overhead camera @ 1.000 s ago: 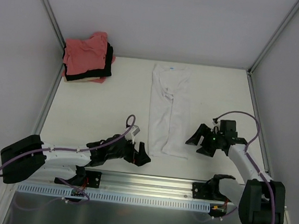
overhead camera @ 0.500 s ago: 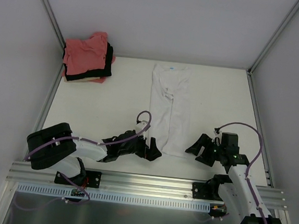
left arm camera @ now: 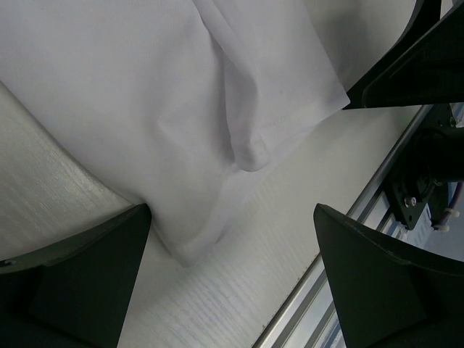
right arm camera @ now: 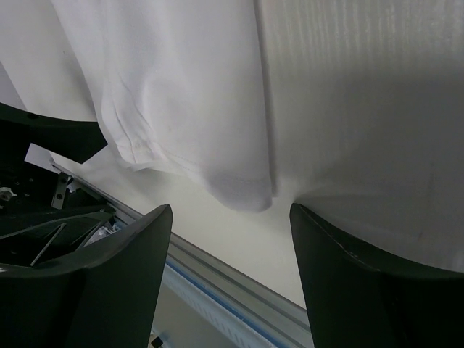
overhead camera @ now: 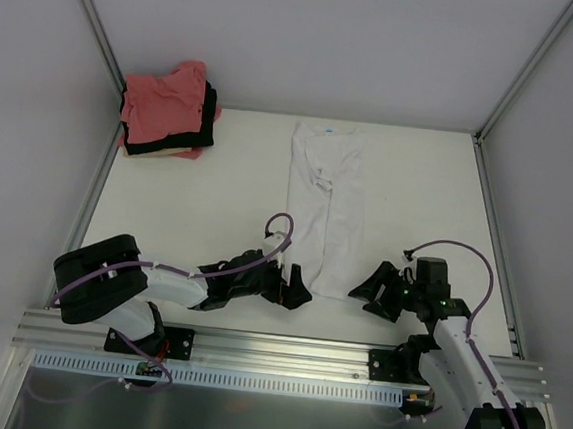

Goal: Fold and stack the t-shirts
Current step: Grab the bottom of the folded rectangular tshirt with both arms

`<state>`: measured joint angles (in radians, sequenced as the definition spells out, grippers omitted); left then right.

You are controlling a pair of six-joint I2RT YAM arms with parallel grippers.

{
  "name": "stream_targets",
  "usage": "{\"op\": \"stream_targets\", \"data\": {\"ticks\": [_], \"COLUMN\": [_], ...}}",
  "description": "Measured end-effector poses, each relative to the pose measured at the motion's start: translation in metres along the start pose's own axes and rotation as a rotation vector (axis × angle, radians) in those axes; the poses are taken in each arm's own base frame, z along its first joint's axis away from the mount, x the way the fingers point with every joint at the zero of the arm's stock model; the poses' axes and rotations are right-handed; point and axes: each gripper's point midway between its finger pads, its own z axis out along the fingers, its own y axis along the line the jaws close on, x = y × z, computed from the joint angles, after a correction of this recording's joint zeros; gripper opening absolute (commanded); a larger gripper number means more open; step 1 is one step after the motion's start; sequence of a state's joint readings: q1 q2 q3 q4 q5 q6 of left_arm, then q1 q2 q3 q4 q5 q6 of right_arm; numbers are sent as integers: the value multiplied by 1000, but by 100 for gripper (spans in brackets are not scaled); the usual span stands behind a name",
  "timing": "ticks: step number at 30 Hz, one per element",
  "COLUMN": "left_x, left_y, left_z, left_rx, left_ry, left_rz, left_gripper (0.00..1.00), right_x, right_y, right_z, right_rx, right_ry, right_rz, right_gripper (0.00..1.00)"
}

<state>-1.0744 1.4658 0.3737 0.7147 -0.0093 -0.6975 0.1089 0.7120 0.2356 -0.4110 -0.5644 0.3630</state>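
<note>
At least five t-shirts by my count: one white tee (overhead camera: pixel 322 213) laid out, plus one salmon-pink tee (overhead camera: pixel 164 98), one black tee (overhead camera: pixel 209 109), one cream tee (overhead camera: pixel 156 153) and another pink-red tee stacked together. Two grippers too, a left gripper (overhead camera: pixel 295 288) and a right gripper (overhead camera: pixel 372 287). Just one table (overhead camera: pixel 217 208) under it all.

White table (overhead camera: pixel 186 216) with a faint grain, boxed in by pale walls (overhead camera: pixel 322 37) and slanted metal posts (overhead camera: pixel 90 17). Along the near edge, a silver aluminium rail (overhead camera: pixel 285 350) above a white slotted strip (overhead camera: pixel 252 380).
</note>
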Motion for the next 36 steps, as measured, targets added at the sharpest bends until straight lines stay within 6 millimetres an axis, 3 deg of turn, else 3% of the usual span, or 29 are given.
{"op": "stream_targets", "data": {"ticks": [14,36], "left_x": [7,8], "left_y": [4,5], "left_z": [-13,-14], "left_rx": [-38,-50], "left_ry": [45,60], "left_rz": [9,14], "left_gripper": [99,99], "right_x": [-3,-17], "right_y": [26,10], "right_z": [27,20], "right_rx": [-68,64], "right_ry": [74,8], "right_rz": [-9,-65], "right_gripper": [69,69]}}
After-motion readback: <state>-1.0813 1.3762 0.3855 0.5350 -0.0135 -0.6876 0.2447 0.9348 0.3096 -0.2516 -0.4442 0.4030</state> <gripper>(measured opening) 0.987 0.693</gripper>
